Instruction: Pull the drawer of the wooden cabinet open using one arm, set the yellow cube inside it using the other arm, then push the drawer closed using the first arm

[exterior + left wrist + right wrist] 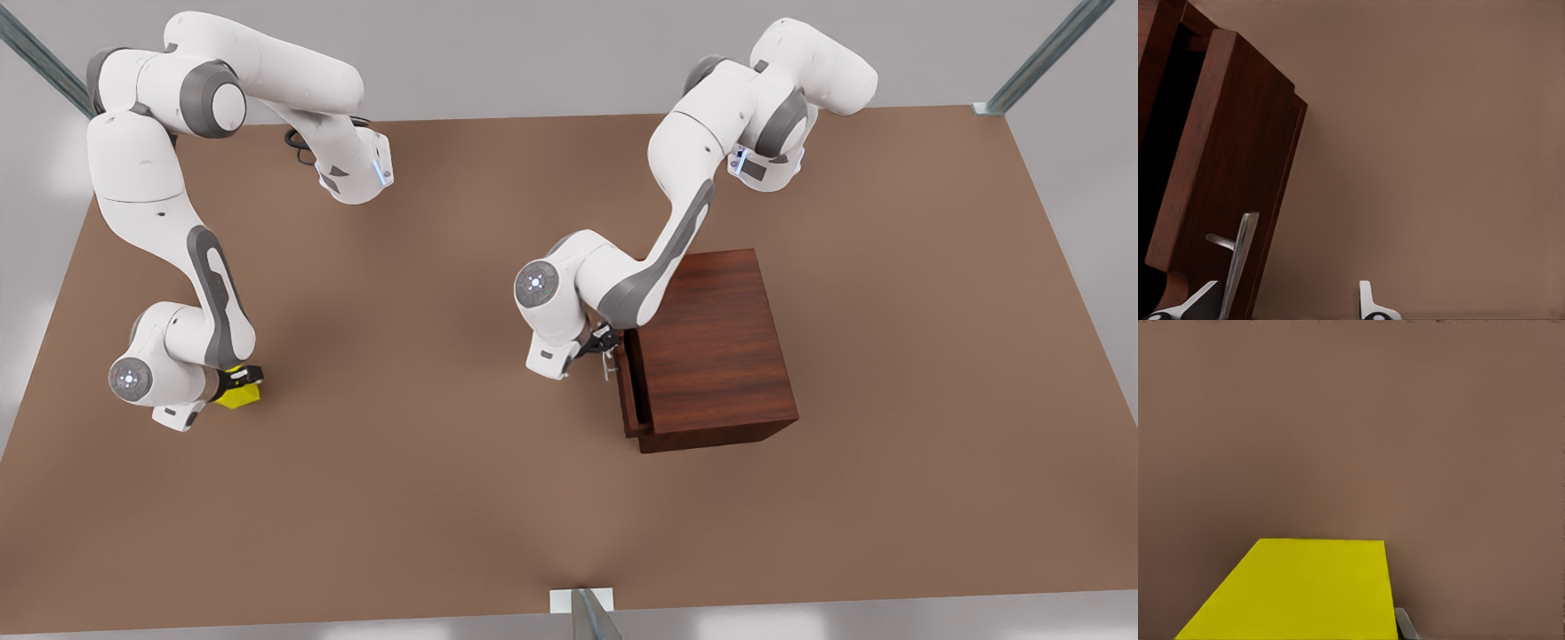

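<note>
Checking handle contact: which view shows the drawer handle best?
Left wrist view: the handle is close, between the left gripper fingertips, jaws open. In the front view it is a tiny sliver by the arm. The right wrist view faces the cube.

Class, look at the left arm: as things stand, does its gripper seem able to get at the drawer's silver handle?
Probably yes: the left gripper is open right at the handle, one finger on each side, nothing between.

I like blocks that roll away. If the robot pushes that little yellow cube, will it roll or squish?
Probably neither. The yellow cube has flat faces and sharp edges, so it would likely slide on the table, not roll. It looks solid, so the right gripper around it should not squash it. Being small, it is probably light.
</note>
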{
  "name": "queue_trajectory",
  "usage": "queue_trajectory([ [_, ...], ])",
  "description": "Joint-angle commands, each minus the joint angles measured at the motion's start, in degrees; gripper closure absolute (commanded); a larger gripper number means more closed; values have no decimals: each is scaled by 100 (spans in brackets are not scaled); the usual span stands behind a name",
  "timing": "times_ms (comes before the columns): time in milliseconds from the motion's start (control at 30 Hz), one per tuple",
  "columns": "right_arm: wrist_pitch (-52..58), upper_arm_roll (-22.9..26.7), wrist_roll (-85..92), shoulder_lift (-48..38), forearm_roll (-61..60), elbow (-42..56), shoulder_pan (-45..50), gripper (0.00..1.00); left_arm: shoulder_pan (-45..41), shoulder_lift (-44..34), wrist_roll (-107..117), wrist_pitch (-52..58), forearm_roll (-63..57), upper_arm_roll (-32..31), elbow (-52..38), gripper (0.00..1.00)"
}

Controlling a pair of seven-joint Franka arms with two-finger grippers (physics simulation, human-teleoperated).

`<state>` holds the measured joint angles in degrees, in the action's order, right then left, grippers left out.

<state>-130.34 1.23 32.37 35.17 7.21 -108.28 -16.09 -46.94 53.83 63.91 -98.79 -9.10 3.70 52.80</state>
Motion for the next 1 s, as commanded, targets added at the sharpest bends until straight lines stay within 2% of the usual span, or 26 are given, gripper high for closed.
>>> queue_trajectory([
  [0,-53,0,190,-10,0,8,0,30,-8,5,-388,-132,-4,-1,-33,0],
  [67,18,-9,234,-63,0,43,0,34,-44,5,-388,-132,-4,8,-33,0],
  [400,158,-211,366,-45,-9,491,106,36,-219,5,-344,-123,-4,43,-42,0],
  [767,325,-396,384,25,-35,1151,659,36,-378,5,-204,-140,13,60,-42,0],
  [967,404,-431,419,34,-35,1274,712,36,-606,-30,588,-334,66,78,-393,0],
])
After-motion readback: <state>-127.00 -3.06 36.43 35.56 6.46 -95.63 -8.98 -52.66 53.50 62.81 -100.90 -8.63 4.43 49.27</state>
